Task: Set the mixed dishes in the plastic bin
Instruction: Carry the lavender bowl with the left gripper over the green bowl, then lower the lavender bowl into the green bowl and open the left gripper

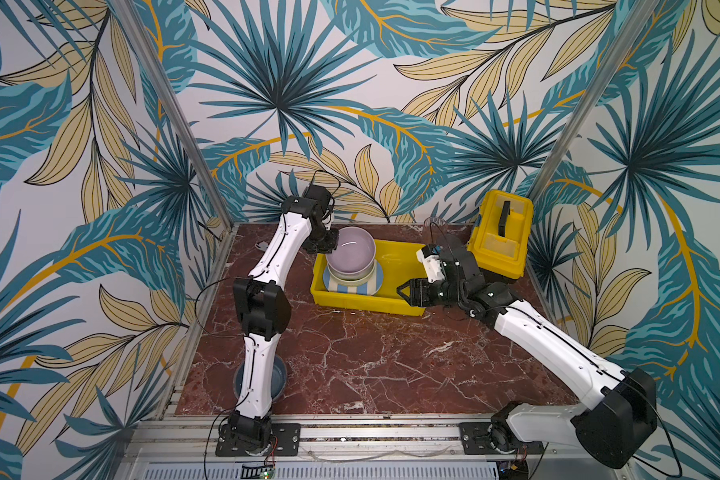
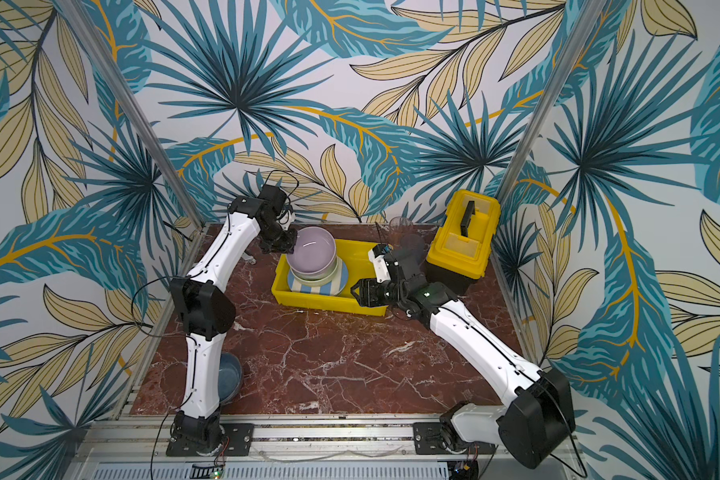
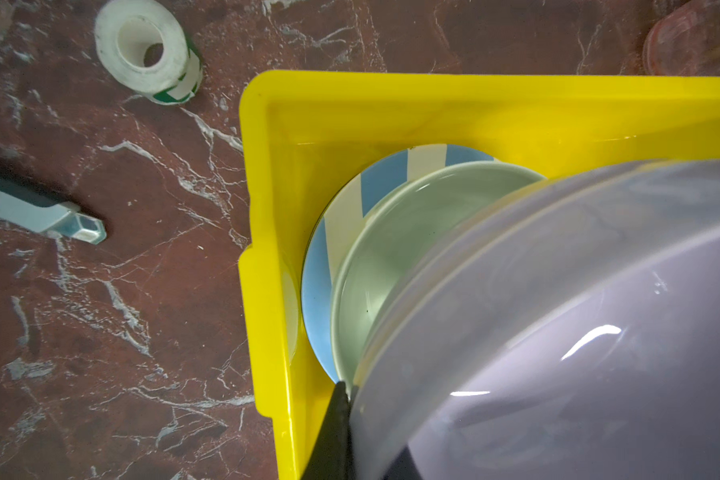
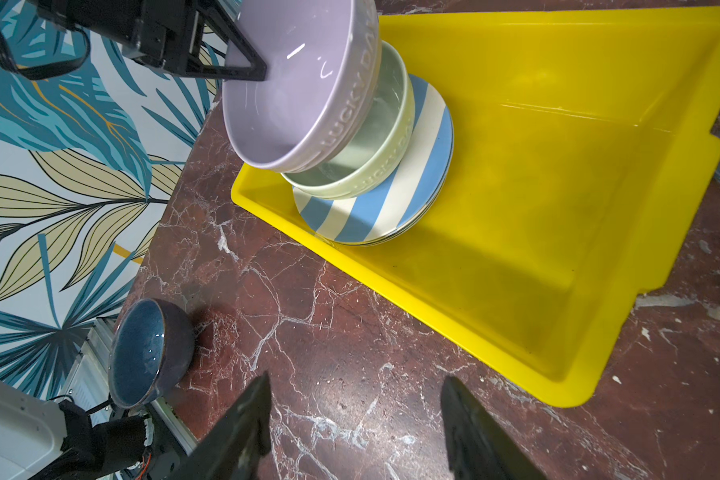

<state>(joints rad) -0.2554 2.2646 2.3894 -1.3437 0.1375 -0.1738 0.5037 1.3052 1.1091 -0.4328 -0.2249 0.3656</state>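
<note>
Lower left, the blue bowl (image 1: 280,375) sits on the counter. Centre-left, the left claw (image 1: 332,246) pinches the tilted lilac bowl (image 1: 352,249) by its rim over the green bowl (image 4: 375,166) in the yellow bin (image 1: 366,308). The nesting step seems in hand; next it likely needs lowering and releasing. The right claw (image 1: 404,291) hangs spread and empty.

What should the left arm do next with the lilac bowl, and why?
Probably lower and level it: the left gripper grips the lilac bowl by its rim, tilted over the pale green bowl stacked on the striped plate in the yellow bin.
</note>
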